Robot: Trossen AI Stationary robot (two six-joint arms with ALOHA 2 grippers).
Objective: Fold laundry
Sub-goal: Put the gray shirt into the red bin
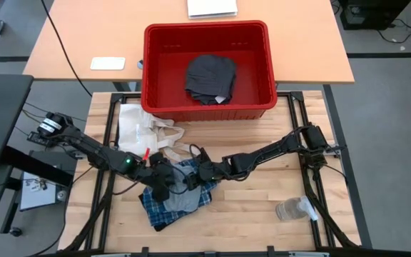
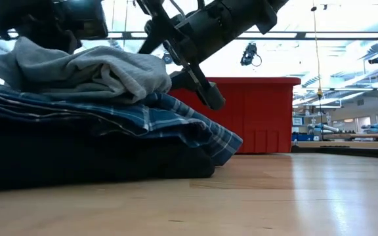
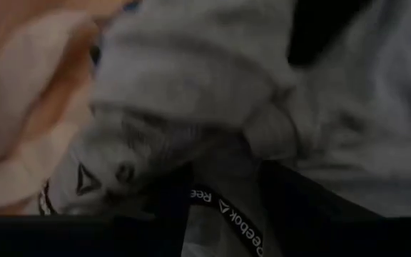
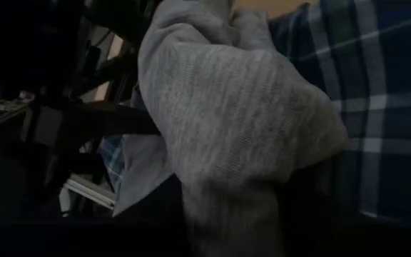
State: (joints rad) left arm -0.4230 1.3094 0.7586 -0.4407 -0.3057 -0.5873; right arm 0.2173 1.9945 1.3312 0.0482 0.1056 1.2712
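From above, the plaid shirt (image 1: 164, 208) and grey garment (image 1: 179, 200) lie heaped on the worktop (image 1: 262, 193), both grippers meeting there. Only the left wrist view shows the left gripper (image 1: 161, 178) clenching grey cloth; the right gripper (image 1: 201, 171) presses close, its jaws' state unclear.

Readable text: one brand mark, left wrist view only.

"Reebok" in white letters on a narrow black strip (image 3: 227, 218) lying against grey cloth (image 3: 191, 78), with a small triangular sign beside the word; a similar triangular outline logo (image 3: 84, 178) sits on the grey fabric nearby. White label (image 1: 222, 98) on the dark garment in the red bin (image 1: 207, 111) is too small to read.
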